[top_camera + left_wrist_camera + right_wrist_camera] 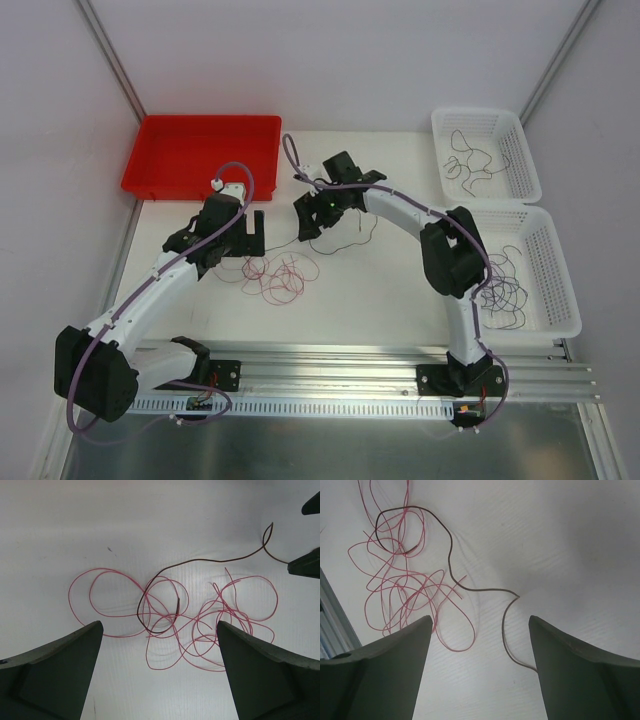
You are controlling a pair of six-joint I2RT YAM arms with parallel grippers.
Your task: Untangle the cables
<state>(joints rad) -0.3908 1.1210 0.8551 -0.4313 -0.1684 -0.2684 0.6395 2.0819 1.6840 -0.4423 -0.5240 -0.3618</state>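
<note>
risk check: both jaws released, nothing held.
left jaws hang spread above the pink tangle on the tabletop; closing here may pinch several loops at once and tighten the knot. the dark cable threads those loops and runs right, passing between the spread right jaws and on under one finger, its end lying beyond the gripper; a fast pull could cinch it.
</note>
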